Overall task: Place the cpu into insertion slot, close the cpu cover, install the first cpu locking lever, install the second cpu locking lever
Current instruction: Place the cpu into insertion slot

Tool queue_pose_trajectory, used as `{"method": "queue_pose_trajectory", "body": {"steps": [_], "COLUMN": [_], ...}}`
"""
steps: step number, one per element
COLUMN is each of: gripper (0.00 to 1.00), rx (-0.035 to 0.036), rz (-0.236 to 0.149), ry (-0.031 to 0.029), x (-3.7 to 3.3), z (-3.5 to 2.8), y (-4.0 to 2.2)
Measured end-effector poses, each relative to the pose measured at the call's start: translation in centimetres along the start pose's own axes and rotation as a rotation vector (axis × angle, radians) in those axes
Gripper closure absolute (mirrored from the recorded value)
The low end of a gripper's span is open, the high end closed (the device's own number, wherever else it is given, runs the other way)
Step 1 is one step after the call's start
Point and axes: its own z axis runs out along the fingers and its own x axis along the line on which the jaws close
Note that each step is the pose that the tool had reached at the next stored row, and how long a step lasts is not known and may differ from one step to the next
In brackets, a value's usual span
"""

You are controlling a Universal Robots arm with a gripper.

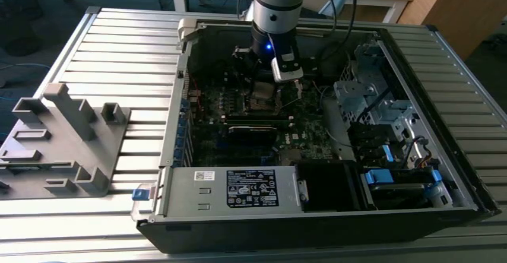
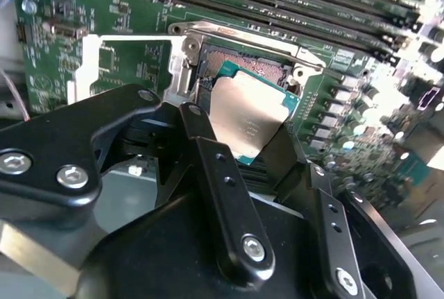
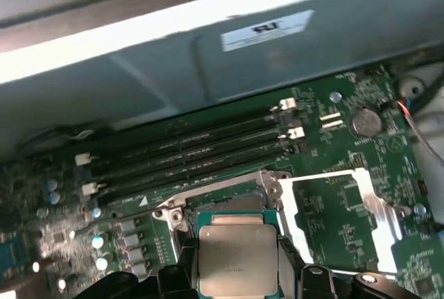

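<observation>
Gripper: the two black fingers are drawn in partway and clamp the cpu by opposite edges, metal face towards both wrist cameras.

The cpu is directly over the insertion slot and covers most of it. In the second wrist view it sits at a tilt to the slot, with a strip of the slot's dark centre exposed past one edge. Whether the chip touches the slot cannot be told.

The cpu cover is swung fully away from the slot and lies flat just beside it, with green board visible through its window.

A thin locking lever runs along the slot's edge on the side of the memory slots, which lie just beyond it. A coin cell sits near the slot, past the cover.

In the exterior view the arm reaches down into the computer case above the slot. The power-supply box is well apart from the slot, and a grey fixture is farther off, outside the case.
</observation>
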Motion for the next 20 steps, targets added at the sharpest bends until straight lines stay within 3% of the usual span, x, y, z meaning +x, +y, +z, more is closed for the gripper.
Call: {"method": "queue_pose_trajectory", "body": {"steps": [20], "gripper": [0.46], "rx": [-0.0026], "rz": [0.362], "ry": [-0.0193], "x": [0.0], "z": [0.22], "y": [-0.01]}}
